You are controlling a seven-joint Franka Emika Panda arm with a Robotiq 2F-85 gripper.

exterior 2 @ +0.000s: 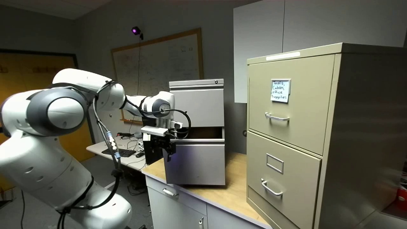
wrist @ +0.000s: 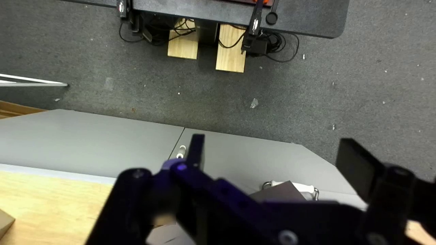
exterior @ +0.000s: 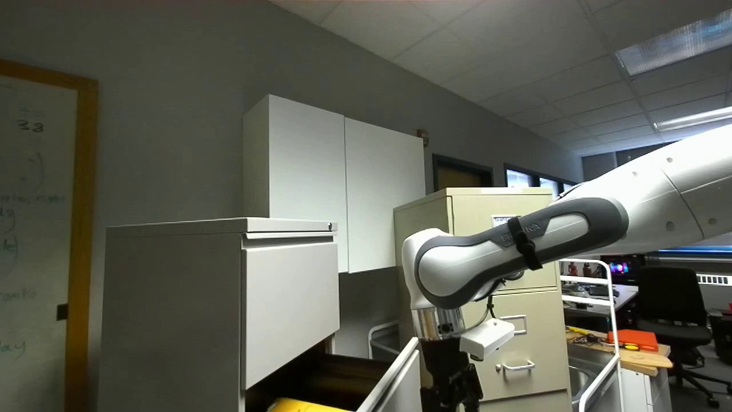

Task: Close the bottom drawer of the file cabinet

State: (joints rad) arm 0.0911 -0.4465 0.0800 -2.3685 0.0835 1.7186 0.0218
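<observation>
Bottom drawer [exterior 2: 197,163] of the file cabinet [exterior: 171,315] is open; your gripper [wrist: 274,153] is before its front

You have the bottom drawer standing out from the front of the file cabinet, below the flat upper drawer [exterior: 291,303]. In an exterior view, some yellow contents [exterior: 303,405] lie inside it. It reaches so far from the file cabinet that one lower corner of its front appears near the front edge of the wooden counter [exterior 2: 236,171].

Your gripper points downward in front of the file cabinet, and appears near one side edge of the drawer's front. In the wrist view its two fingers [wrist: 356,166] stand apart, with a wide space between them. Whether the gripper touches the drawer, I cannot tell.

For your moving room: the beige cabinet [exterior 2: 286,140] stands beside the file cabinet, and a strip of the counter shows between both. In an exterior view, white cupboards [exterior: 320,177] hang beyond the file cabinet. In the wrist view, grey carpet [wrist: 289,92] lies past the counter's edge, on the side where the file cabinet faces.
</observation>
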